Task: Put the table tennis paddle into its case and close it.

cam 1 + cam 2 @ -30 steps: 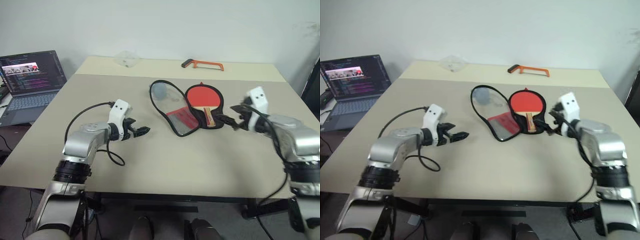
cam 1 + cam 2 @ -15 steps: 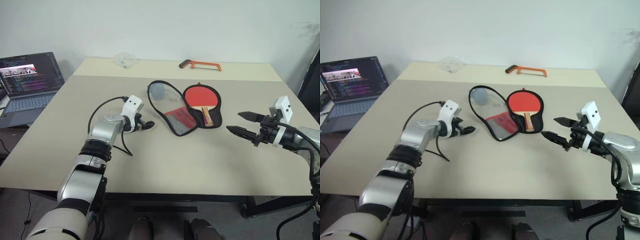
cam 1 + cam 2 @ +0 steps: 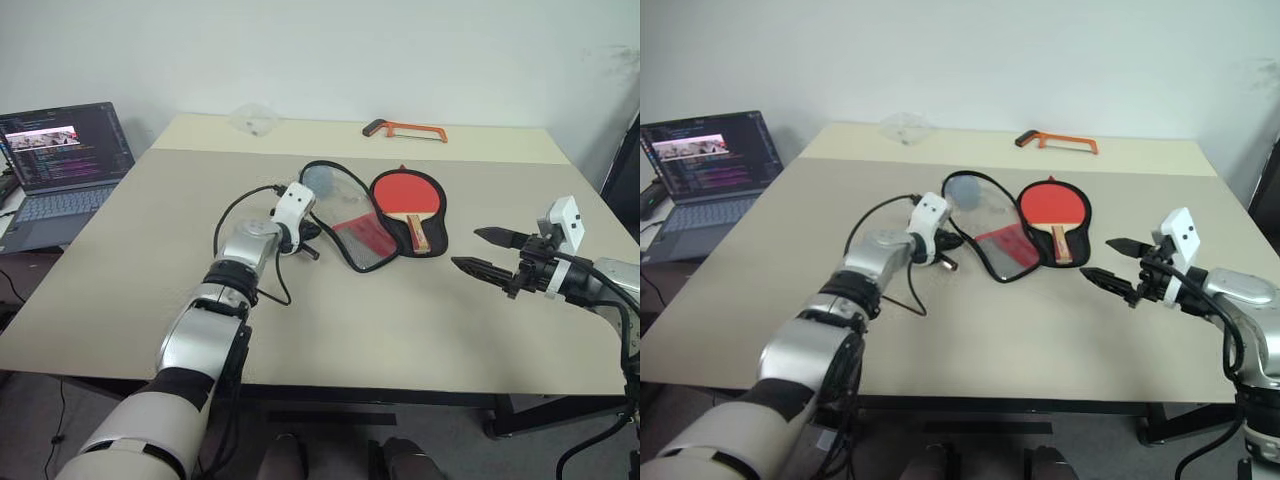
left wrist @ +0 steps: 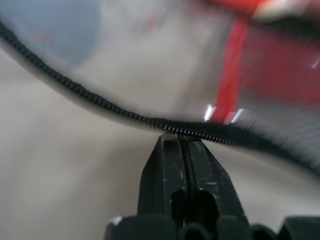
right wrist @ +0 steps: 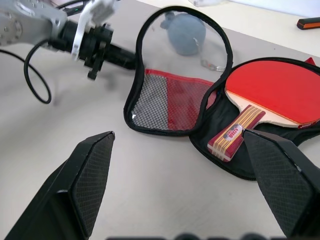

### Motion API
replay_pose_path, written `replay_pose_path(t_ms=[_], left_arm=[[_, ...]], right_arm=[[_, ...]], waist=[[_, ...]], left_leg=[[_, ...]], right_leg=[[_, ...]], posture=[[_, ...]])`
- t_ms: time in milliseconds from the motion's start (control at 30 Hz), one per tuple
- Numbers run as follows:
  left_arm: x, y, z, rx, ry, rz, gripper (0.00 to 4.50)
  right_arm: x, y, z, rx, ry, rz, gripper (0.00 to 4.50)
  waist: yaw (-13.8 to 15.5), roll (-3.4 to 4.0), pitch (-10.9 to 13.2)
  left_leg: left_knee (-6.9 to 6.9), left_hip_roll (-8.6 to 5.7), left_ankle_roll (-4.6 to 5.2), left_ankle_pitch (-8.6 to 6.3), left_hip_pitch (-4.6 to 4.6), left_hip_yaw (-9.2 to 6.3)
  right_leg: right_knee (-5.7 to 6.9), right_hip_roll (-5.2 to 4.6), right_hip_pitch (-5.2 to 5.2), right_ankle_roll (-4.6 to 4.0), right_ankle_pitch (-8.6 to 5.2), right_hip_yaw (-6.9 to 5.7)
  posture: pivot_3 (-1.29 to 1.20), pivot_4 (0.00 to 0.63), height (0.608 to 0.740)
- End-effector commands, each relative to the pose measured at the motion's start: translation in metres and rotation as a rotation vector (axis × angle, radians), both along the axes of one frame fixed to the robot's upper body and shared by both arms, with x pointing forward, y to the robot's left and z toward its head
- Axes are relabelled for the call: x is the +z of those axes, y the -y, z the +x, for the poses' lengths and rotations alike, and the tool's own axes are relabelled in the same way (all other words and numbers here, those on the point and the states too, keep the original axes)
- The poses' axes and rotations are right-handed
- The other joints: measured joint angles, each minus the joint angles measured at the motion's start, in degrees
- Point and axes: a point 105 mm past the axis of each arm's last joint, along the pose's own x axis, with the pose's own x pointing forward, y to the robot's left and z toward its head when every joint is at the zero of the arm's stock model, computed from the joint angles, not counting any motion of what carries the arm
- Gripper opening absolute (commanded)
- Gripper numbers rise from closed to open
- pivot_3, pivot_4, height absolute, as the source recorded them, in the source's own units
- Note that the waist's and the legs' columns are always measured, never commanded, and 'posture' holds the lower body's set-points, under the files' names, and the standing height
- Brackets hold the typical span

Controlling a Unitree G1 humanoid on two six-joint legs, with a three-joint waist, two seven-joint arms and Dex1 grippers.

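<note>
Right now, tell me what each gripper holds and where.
The left gripper is shut on the zipped black edge of the open red-and-black fabric case. The right gripper is open, holding nothing.

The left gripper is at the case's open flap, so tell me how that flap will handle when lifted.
Probably floppy: the case flap is thin clear plastic and mesh lying flat, so it should sag from the left gripper, shut on its zip edge. Likely light. The paddle on the other half should hold that side down.
</note>
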Motion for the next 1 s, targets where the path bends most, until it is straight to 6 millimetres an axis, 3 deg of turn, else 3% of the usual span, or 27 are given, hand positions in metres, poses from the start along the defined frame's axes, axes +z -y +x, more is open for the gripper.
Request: replay_pose_path(t_ms=[33, 233, 333, 433, 600, 733, 833, 933, 1000], left_arm=[[0.048, 0.041, 0.000, -0.092, 0.101, -0.108, 0.03], [0.084, 0.102, -0.005, -0.107, 0.202, -0.238, 0.03], [0.067, 0.123, -0.009, -0.070, 0.200, -0.208, 0.03], [0.049, 0.122, -0.007, -0.018, 0.205, -0.155, 0.03], [0.067, 0.094, -0.001, -0.043, 0.225, -0.237, 0.03], [0.072, 0.057, -0.020, -0.303, 0.243, -0.173, 0.03], [0.068, 0.023, -0.044, -0.370, 0.226, -0.132, 0.03], [0.055, -0.013, -0.062, -0.320, 0.174, -0.079, 0.59], [0.042, -0.032, -0.073, -0.268, 0.130, -0.058, 1.28]], right_arm=[[0.011, -0.001, -0.001, -0.002, 0.062, -0.019, 4.50], [0.024, -0.002, -0.003, -0.014, 0.111, -0.004, 4.50], [0.034, -0.003, -0.007, -0.023, 0.139, 0.013, 4.50], [0.037, -0.004, -0.010, -0.029, 0.145, 0.024, 4.50], [0.032, -0.007, -0.005, -0.058, 0.108, 0.057, 4.50], [0.012, 0.007, 0.038, -0.285, 0.034, 0.094, 4.50], [-0.007, 0.021, 0.067, -0.435, -0.061, 0.154, 4.50], [-0.015, 0.021, 0.087, -0.466, -0.129, 0.247, 4.50], [-0.023, 0.020, 0.100, -0.496, -0.176, 0.275, 4.50]], waist=[[0.1, 0.00, 0.0], [0.1, 0.00, 0.0], [-0.1, 0.03, 0.0], [-0.2, 0.03, 0.0], [-0.7, 0.03, 0.0], [-1.7, 0.07, 0.0], [-2.1, 0.10, -0.1], [-2.2, 0.11, 0.0], [-2.3, 0.12, 0.0]], left_leg=[[0.00, -0.01, 0.00, 0.00, 0.00, 0.00], [-0.01, -0.04, 0.00, 0.00, 0.00, 0.00], [-0.02, -0.04, 0.00, 0.00, 0.01, -0.01], [-0.02, -0.04, 0.00, 0.00, 0.03, -0.01], [-0.02, -0.04, -0.11, 0.08, 0.08, -0.02], [-0.08, -0.03, -0.33, 0.22, 0.29, 0.01], [-0.14, -0.02, -0.55, 0.35, 0.47, 0.04], [-0.17, 0.04, -0.53, 0.37, 0.53, 0.03], [-0.17, 0.05, -0.53, 0.37, 0.51, 0.01]], right_leg=[[0.00, 0.00, 0.00, 0.00, 0.00, 0.00], [-0.04, -0.01, 0.01, 0.03, 0.00, 0.01], [-0.04, -0.01, 0.01, 0.03, 0.00, 0.03], [0.00, -0.01, 0.01, 0.03, 0.00, 0.03], [0.24, 0.02, -0.05, 0.03, 0.00, 0.06], [0.46, 0.03, -0.02, 0.02, 0.00, 0.11], [0.72, 0.02, 0.03, -0.09, -0.02, 0.14], [0.86, 0.04, 0.01, -0.40, 0.05, 0.12], [0.86, 0.04, 0.00, -0.40, 0.05, 0.10]], posture=[[0.00, 0.150, 0.740], [0.00, 0.150, 0.740], [0.00, 0.150, 0.740], [0.00, 0.150, 0.740], [0.00, 0.150, 0.740], [0.00, 0.150, 0.740], [0.00, 0.150, 0.740], [0.00, 0.150, 0.740], [0.00, 0.150, 0.740]])
